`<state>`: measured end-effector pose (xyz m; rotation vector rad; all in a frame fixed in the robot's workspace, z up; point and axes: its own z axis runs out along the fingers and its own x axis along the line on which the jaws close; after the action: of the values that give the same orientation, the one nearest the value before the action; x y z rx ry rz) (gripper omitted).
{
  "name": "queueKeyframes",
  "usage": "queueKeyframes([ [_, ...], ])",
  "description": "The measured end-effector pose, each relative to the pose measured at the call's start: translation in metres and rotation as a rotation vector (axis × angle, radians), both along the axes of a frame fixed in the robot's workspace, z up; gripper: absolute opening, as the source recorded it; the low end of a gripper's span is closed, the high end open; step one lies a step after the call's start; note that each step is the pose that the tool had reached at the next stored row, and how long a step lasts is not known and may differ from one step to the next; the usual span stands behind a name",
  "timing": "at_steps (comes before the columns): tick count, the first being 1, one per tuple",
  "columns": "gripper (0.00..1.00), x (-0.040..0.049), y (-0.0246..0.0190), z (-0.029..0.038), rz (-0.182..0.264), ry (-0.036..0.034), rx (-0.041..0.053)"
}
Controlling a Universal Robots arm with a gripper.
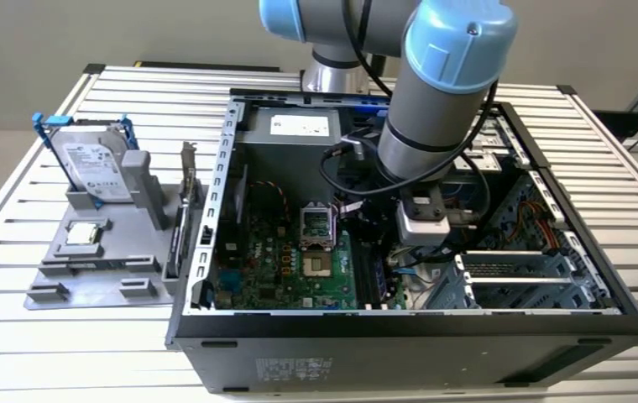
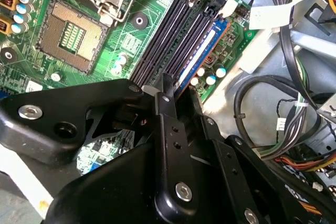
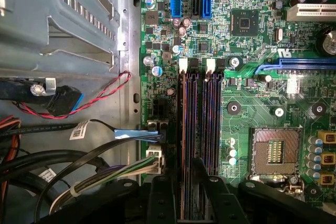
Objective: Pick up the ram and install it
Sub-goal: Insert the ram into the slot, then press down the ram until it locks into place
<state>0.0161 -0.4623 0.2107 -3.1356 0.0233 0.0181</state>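
Observation:
The ram point(image 2: 203, 48) is a thin stick with a blue-and-white edge. It stands in the outermost of the black memory slots point(image 2: 168, 40) on the green motherboard point(image 1: 285, 260). One end of it runs in between the tips of my gripper point(image 2: 177, 87), which is shut on it from above. In the first wrist view the gripper point(image 3: 187, 182) sits over the near end of the slots point(image 3: 202, 114). In the exterior view the gripper point(image 1: 406, 267) is deep inside the open computer case point(image 1: 409, 323), beside the processor socket point(image 1: 313, 222).
Cable bundles point(image 3: 79, 182) and drive cages point(image 1: 520, 273) crowd the case beside the slots. The empty processor socket point(image 3: 273, 150) lies on the other side. On the exterior view's left, a grey tray point(image 1: 95, 277) holds a hard drive point(image 1: 95, 164), a square processor chip point(image 1: 81, 235) and a bracketed card point(image 1: 188, 193).

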Motion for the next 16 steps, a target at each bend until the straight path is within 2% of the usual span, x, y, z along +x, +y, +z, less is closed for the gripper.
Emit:
queueKeyframes([
  [7,1.00,0.0000,0.0000,-0.0001,0.000,0.0000,0.0002],
  [10,1.00,0.0000,0.0000,0.0020,0.000,0.0000,0.0000],
  [16,1.00,-0.0001,0.0000,0.0181,0.000,0.0012,-0.0001],
])
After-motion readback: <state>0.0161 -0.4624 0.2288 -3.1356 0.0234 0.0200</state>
